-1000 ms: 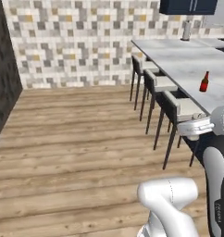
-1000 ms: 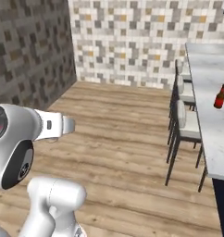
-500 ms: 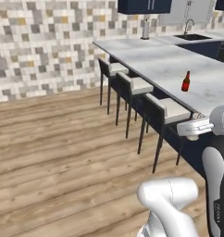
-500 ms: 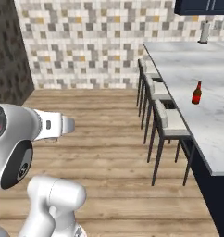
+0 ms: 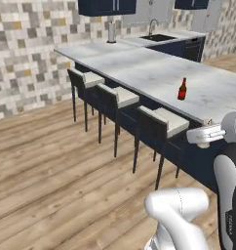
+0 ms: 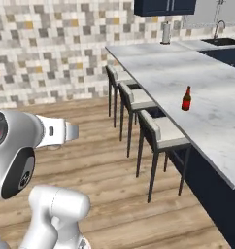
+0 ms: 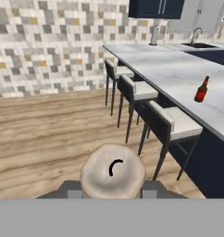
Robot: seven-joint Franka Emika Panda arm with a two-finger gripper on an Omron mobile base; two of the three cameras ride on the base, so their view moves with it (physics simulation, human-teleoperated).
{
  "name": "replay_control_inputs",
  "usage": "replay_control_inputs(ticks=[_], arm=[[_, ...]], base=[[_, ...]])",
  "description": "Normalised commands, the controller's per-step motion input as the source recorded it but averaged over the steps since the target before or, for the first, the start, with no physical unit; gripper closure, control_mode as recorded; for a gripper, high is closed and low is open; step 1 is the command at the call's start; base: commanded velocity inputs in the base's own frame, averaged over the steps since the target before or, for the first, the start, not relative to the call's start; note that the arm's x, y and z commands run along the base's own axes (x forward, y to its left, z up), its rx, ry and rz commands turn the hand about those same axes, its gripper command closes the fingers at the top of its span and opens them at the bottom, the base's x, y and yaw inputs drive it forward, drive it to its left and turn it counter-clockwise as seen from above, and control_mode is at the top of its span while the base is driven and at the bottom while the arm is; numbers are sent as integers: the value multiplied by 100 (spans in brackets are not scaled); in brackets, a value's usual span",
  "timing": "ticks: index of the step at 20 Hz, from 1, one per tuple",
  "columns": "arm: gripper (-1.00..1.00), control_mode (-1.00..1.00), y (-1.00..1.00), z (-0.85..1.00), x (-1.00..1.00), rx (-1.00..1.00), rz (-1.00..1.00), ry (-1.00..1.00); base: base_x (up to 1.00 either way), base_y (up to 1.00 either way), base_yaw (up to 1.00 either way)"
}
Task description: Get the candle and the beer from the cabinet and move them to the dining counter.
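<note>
I have the candle point(image 7: 113, 172) clamped in the gripper point(image 7: 113, 187). The beer point(image 5: 182, 89) stands upright on the dining counter point(image 5: 139, 66) — three stools point(image 5: 159, 128) line its near edge, between me and the slab.

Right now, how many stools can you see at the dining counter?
3, in a row along the dining counter: the first stool is nearest the robot, the second stool in the middle, the third stool nearest the tiled wall. More may be hidden beyond the counter.
</note>
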Motion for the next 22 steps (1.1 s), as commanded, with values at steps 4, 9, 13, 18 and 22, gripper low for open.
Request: replay_control_inputs(ticks=[4, 9, 13, 18, 22], arm=[[100, 100, 0, 0, 0, 0, 0, 0], [100, 100, 0, 0, 0, 0, 0, 0], [100, 100, 0, 0, 0, 0, 0, 0], [100, 100, 0, 0, 0, 0, 0, 0], [100, 100, 0, 0, 0, 0, 0, 0]], base=[[64, 70, -45], [65, 73, -45], [64, 76, -44], [64, 83, -41], [66, 77, -41]])
